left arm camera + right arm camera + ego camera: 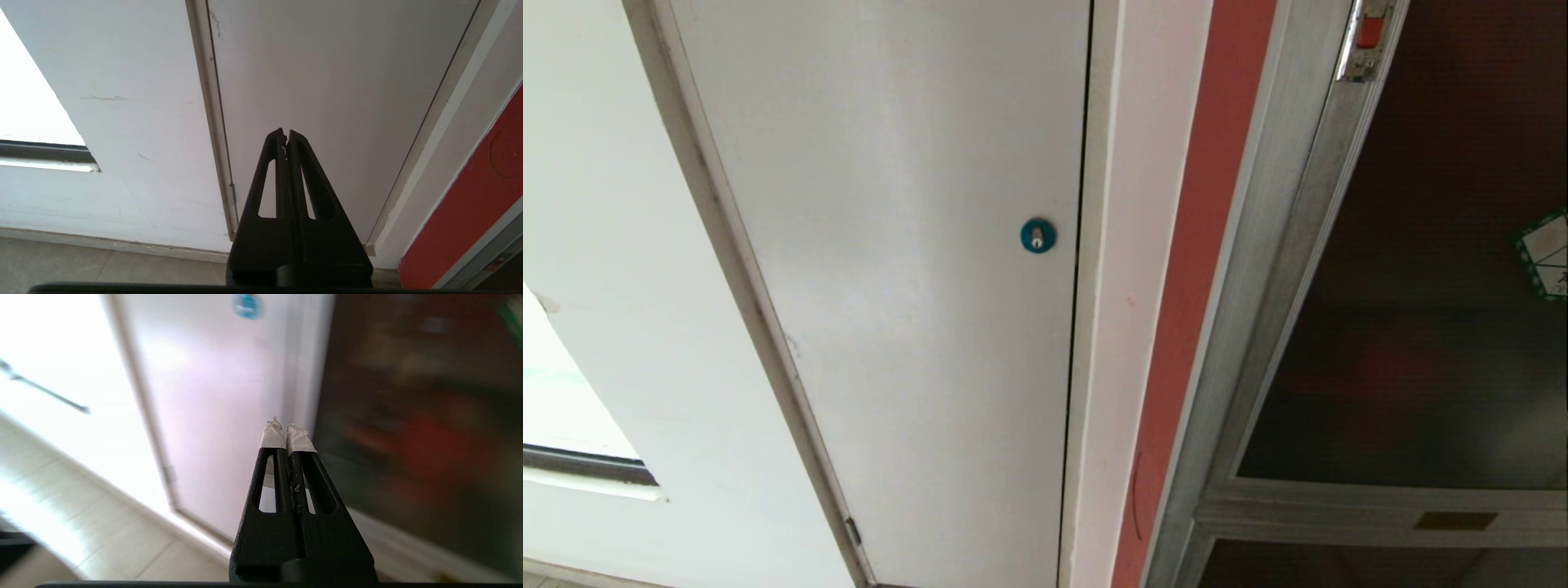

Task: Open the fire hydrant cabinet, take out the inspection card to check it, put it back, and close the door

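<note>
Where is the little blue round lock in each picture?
Head view: the blue round lock sits near the middle, on the white panel door, close to its right edge.
Left wrist view: the lock is not in it; only the lower part of the white door shows.
Right wrist view: the lock shows blurred at the top edge, left of the dark glass.
Shared landmark: the white panel door.

Right end effector [286,430] black, fingertips [273,437] wrapped in white tape and pressed together, holding nothing. Behind it a white panel door [212,396] with a blue round lock [247,305]. Beside that, the dark glass door [416,416], blurred, with a red smear behind the glass. Pale tiled floor [81,539] below.
</note>
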{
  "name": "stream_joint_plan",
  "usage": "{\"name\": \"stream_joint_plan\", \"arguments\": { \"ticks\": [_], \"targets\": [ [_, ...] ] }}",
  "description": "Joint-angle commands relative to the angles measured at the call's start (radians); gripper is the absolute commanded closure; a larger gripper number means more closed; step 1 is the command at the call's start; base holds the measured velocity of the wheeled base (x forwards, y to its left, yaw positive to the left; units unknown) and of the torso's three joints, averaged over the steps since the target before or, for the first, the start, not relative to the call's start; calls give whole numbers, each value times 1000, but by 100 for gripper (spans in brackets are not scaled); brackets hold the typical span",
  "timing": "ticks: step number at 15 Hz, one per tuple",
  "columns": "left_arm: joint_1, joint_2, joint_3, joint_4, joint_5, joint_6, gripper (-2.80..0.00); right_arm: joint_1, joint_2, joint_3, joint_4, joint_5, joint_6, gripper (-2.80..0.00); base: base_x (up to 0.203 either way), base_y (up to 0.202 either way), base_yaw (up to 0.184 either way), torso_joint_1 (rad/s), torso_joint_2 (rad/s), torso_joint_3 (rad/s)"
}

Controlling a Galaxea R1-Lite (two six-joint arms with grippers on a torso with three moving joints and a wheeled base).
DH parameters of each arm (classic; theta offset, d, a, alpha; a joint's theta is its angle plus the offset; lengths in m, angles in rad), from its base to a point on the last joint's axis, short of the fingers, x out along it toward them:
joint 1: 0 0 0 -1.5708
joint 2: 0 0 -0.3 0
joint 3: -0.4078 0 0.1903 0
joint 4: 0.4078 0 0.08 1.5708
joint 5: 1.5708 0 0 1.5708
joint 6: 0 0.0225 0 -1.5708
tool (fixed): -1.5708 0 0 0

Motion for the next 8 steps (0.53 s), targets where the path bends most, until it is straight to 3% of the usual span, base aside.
{"name": "stream_joint_plan", "arguments": {
  "ticks": [1,4,8],
  "targets": [
    [-1,0,0,0,0,0,0,0,143,-75,1,72,1,0,0,0,0,0,0,0],
    [0,1,0,0,0,0,0,13,329,-253,-2,168,46,0,0,0,0,0,0,0],
    [-1,1,0,0,0,0,0,83,531,-524,-1,197,165,0,0,0,0,0,0,0]
  ]
}}
